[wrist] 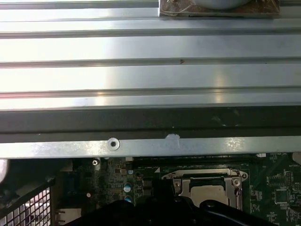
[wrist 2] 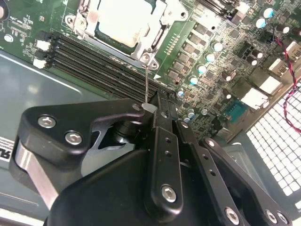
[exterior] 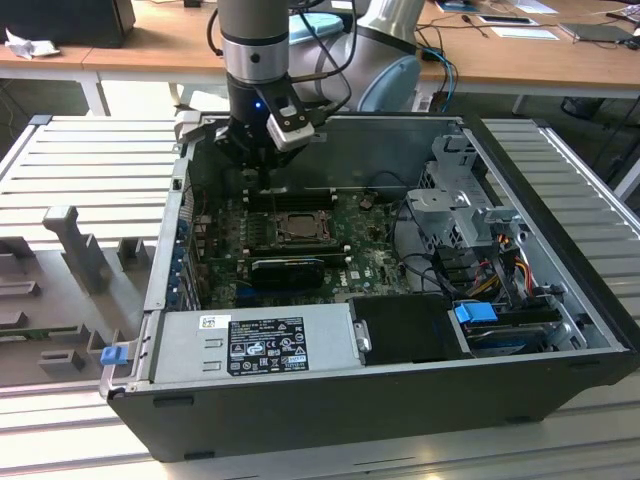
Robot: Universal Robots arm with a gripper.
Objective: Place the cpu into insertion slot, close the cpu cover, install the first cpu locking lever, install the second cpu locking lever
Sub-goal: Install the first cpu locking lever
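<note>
The cpu was seated in the insertion slot under the lowered cpu cover. The pincer was closed, right at a locking lever's tip beside the memory slots. The lever was best pressed down steadily, then hooked under its catch.

Exterior view above case, both wrist views close over motherboard

Room is open above the motherboard; the case wall crowds the pincer closed at the locking lever.
</note>
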